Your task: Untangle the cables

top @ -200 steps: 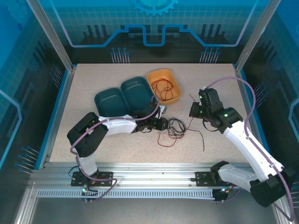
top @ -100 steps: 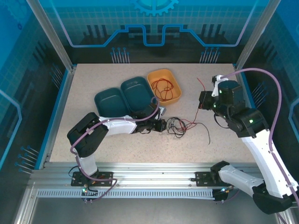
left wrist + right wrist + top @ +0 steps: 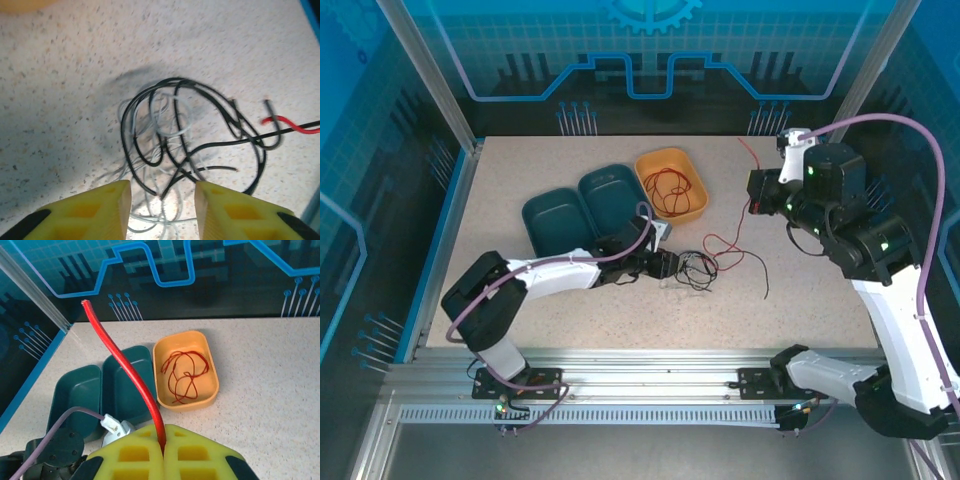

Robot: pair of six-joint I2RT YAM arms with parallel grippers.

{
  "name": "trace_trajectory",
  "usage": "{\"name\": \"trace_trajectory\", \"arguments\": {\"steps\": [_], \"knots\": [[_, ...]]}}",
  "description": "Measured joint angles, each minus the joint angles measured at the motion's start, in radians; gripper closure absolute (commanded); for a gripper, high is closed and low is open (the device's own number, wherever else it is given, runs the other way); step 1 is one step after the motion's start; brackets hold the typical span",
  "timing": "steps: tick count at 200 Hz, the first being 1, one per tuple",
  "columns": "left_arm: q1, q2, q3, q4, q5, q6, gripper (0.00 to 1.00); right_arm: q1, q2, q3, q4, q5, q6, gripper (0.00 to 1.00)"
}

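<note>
Two arms working: right gripper (image 3: 164, 442) clamps red wire (image 3: 123, 366), high above the table; left gripper (image 3: 161, 200) open above tangle (image 3: 175, 135). Draw red out slowly, tangle pinned.

No readable text, labels, numbers

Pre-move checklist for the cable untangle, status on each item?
1. Right jaws shut on the red cable: ok.
2. Left jaws gripping the black and whitish tangle: not ok, they stand open above the strands.
3. Red cable free of the tangle: cannot tell; in the top view its lower run reaches the tangle's edge.
4. Orange tray ready as a drop spot: ok, it holds one red coil with room left.
</note>
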Motion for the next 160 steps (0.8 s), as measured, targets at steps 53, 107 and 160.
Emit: {"name": "trace_trajectory", "arguments": {"steps": [53, 107, 160], "knots": [[-0.003, -0.138, -0.076, 0.117, 0.068, 0.111, 0.46, 0.039, 0.042, 0.093, -0.039, 0.031, -0.037, 1.00], [-0.087, -0.083, -0.143, 0.405, 0.155, 0.270, 0.42, 0.046, 0.069, 0.094, -0.051, 0.035, -0.041, 1.00], [-0.109, 0.115, -0.080, 0.631, 0.190, 0.270, 0.49, 0.051, 0.069, 0.124, -0.063, 0.035, -0.035, 1.00]]}}
